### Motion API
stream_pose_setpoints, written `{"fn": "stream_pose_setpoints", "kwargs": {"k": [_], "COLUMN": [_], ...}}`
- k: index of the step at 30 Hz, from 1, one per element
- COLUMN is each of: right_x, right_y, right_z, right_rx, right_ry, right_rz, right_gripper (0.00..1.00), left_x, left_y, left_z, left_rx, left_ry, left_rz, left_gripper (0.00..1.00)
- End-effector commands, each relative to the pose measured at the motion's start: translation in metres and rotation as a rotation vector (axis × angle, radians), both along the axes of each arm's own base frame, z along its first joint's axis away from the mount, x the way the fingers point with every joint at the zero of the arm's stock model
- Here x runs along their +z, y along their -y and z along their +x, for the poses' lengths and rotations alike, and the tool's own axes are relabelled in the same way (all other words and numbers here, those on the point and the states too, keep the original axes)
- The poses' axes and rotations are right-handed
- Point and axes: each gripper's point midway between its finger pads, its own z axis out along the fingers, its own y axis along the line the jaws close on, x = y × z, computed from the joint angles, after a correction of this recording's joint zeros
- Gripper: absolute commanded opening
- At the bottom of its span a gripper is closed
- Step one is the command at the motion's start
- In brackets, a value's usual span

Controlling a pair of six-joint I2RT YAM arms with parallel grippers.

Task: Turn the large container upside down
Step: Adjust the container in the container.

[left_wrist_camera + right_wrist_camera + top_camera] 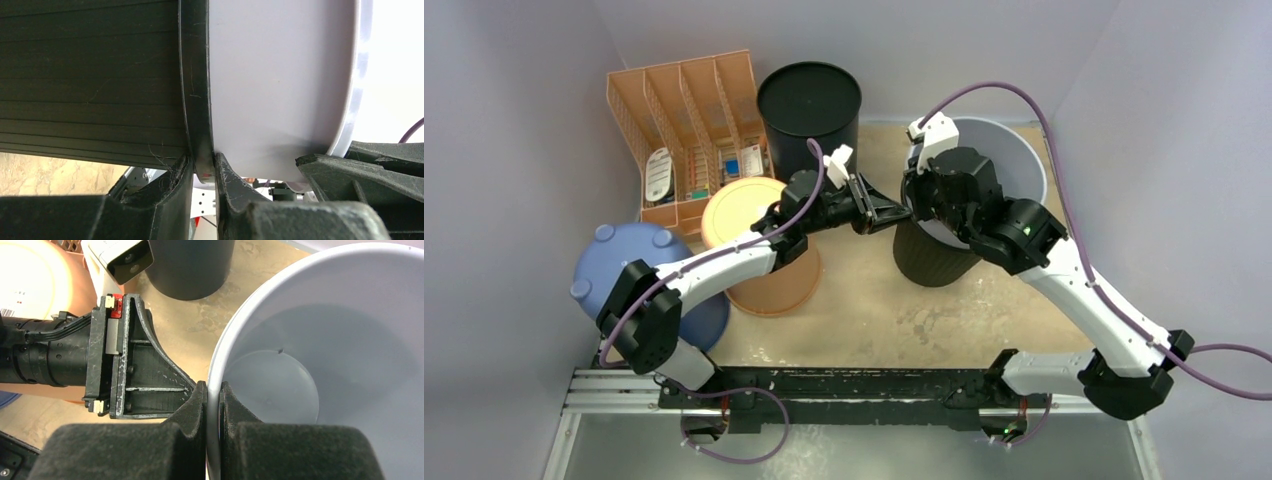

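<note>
Plastics on a mottled, rough-looking beige tabletop [874,310].
Pale bucket [1014,150] at 2 o'clock: smooth satin plastic; ribbed black bin [934,262] around it: matt, scuffed. Black bin [809,100] at 12: smooth matt. Orange tub [774,285] at 9: smooth plastic.

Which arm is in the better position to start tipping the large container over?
Probably the right. The right gripper pinches the rim of the large container from above, wrist over the opening. The left gripper clamps the ribbed black bin's rim, but its arm reaches across, over the orange tub.
</note>
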Motion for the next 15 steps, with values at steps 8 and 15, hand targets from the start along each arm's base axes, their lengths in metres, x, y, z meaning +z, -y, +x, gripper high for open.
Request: {"fn": "stream_pose_setpoints", "kwargs": {"k": [8,15], "right_x": [0.028,0.014], "right_y": [-0.025,-0.011], "right_z": [0.004,0.023], "right_rx": [0.058,-0.126], "right_ry": [0.028,-0.067], "right_rz": [0.09,-0.041], "right_gripper": [0.03,0.49], "left_x": [0.007,0.005], "left_y": [-0.002,-0.003], "left_z": [0.01,0.012], "left_rx": [0.06,0.076], "left_ry": [0.022,0.014], "left_rz": [-0.058,-0.038], "left_gripper": [0.0,0.0]}}
